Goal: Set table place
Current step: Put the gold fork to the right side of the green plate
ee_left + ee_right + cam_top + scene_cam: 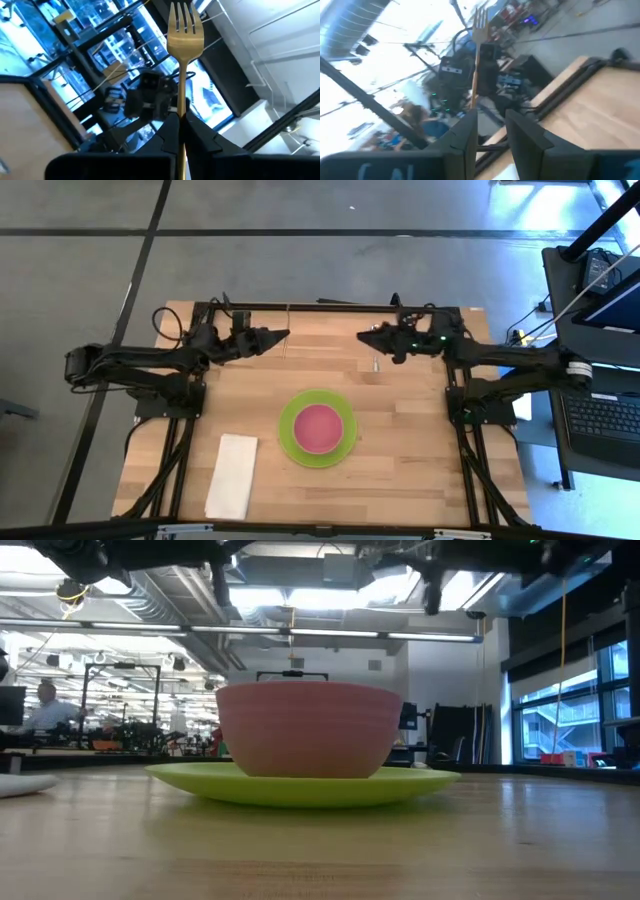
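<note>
My left gripper (283,333) is over the far left of the table (400,470), shut on a gold fork (185,30). The fork's tines stick out past the fingers. My right gripper (362,336) faces it from the right, open and empty, a short way off. Its wrist view shows the fork (479,22) beyond its fingertips (492,135). A pink bowl (318,427) stands in a lime-green plate (290,442) at the table's middle. A silver spoon (376,363) lies on the table near my right gripper. My left gripper pinches the fork's handle (181,112) between its two fingers, which lie across the handle. The tines end (186,20) stands free past the fingers. The fork is lifted clear of the table. The handle's other end sticks out on the other side of the fingers.
A white folded napkin (232,475) lies at the near left of the table, left of the plate. In the low view the bowl (305,730) and plate (200,780) fill the middle. A person sits far off in the room at the left (45,705).
</note>
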